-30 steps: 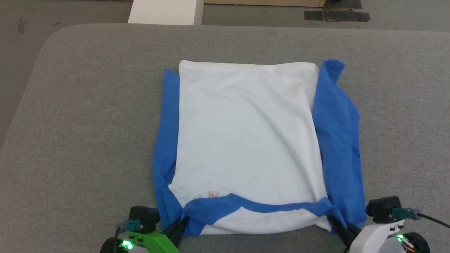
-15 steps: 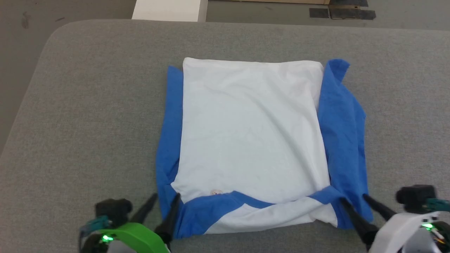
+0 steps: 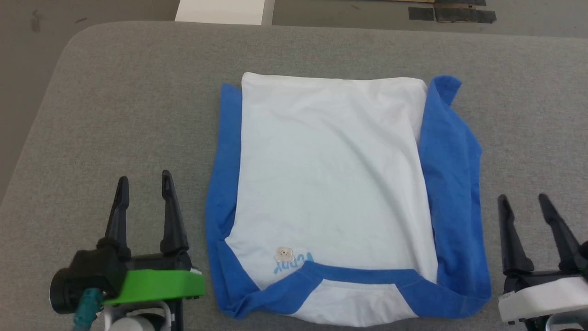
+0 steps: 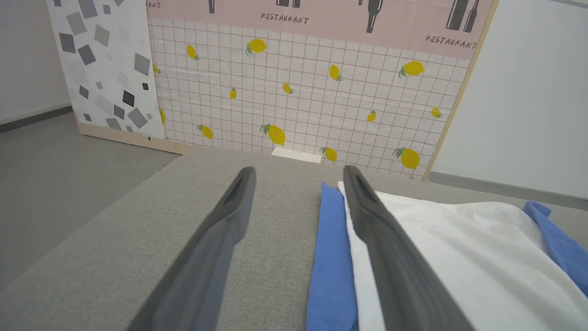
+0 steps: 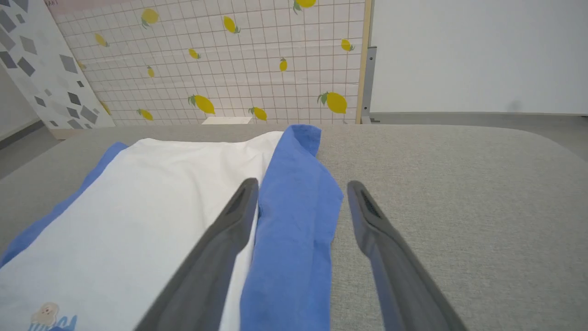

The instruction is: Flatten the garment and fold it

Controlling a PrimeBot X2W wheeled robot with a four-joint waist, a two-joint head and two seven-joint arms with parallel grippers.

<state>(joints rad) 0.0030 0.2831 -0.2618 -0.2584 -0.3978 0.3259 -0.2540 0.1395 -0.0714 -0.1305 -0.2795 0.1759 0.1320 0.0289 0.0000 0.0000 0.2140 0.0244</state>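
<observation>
The garment (image 3: 330, 184) lies in the middle of the grey padded table (image 3: 115, 92), its white body spread as a rough rectangle, mostly smooth with a few shallow creases. The blue neckband (image 3: 363, 276) curves across the near end. A blue sleeve (image 3: 220, 184) runs along the left side and another (image 3: 452, 174) along the right, each partly tucked under the white panel, so how far they reach beneath is hidden. Near the collar is a small printed emblem (image 3: 285, 253) with pale blue lettering too small to read.

The left gripper (image 3: 143, 177) is near the garment's near-left corner but apart from it, fingers spread wide and holding nothing. In its wrist view the left gripper (image 4: 298, 169) has one finger crossing in front of the garment (image 4: 459, 257), so that stretch of the edge is covered. The right gripper (image 3: 523, 197), just right of the right sleeve, is also spread wide and empty; its body is cut off at the lower right corner. In the right wrist view the right gripper (image 5: 302, 183) frames the blue sleeve's edge, with the garment (image 5: 138, 207) to the left.

Beyond the far edge, a white block (image 3: 220, 10) is cut by the top of the head view. A lemon-print backdrop (image 4: 298, 92) stands behind the table.
</observation>
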